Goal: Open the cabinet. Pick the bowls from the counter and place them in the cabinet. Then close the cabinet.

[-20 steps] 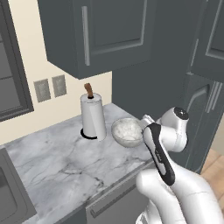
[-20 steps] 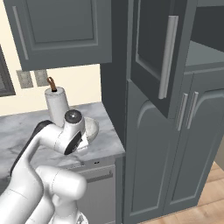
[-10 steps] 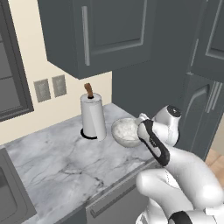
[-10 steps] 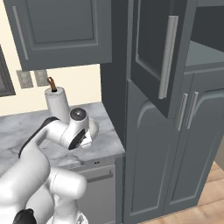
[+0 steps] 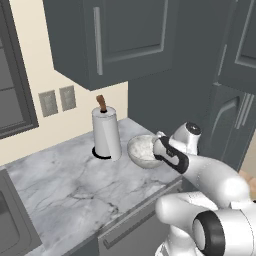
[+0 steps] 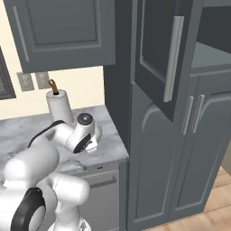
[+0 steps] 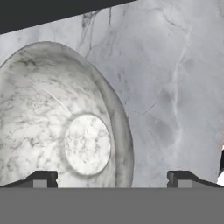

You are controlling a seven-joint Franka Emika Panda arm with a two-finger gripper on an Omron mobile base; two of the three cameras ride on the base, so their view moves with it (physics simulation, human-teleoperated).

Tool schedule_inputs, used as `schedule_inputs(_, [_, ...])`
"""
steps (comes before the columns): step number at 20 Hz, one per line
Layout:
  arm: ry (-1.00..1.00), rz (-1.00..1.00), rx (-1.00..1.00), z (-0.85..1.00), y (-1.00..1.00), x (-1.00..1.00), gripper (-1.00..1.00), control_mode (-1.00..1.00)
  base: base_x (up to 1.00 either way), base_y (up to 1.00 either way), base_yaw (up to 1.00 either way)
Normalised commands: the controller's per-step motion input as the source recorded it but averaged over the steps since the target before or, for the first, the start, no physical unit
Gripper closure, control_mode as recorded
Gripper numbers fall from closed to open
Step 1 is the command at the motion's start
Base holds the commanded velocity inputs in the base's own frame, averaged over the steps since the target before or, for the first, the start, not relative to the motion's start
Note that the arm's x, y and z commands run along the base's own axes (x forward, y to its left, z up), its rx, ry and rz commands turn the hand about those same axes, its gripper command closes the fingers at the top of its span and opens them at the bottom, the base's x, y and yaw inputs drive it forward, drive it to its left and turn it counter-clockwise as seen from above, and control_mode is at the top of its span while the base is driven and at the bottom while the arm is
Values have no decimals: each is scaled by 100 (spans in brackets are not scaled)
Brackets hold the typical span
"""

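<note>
The robot's gripper (image 7: 112,178) is wide open and holds nothing. It hangs right above the marbled bowl (image 7: 57,127). The bowl sits on the white marble counter (image 5: 70,185), next to the paper-towel roll (image 5: 106,132). A cabinet door (image 6: 159,54) stands open.

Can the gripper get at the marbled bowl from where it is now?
Probably yes: the open gripper hangs right above the marbled bowl on the counter, with one fingertip over it and nothing between.

bowl (image 7: 65,131): marbled, speckled (stone-like) | counter (image 7: 175,87): polished veined marble | cabinet (image 6: 155,49): matt grey
</note>
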Motion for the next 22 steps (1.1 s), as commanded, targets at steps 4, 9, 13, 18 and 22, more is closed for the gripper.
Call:
schedule_inputs(4, [0, 0, 0, -37, 0, 25, -100, -100, 0, 0, 0])
schedule_inputs(9, [0, -2, 0, -34, 10, 23, 100, -100, 0, 0, 0])
schedule_inputs(13, [0, -1, 0, -28, 3, 14, 100, -100, 0, 0, 0])
schedule_inputs(18, [0, -2, 0, -31, 4, 10, 100, -100, 0, 0, 0])
schedule_inputs(22, [0, -6, 0, -31, 3, 0, 100, -100, 0, 0, 0])
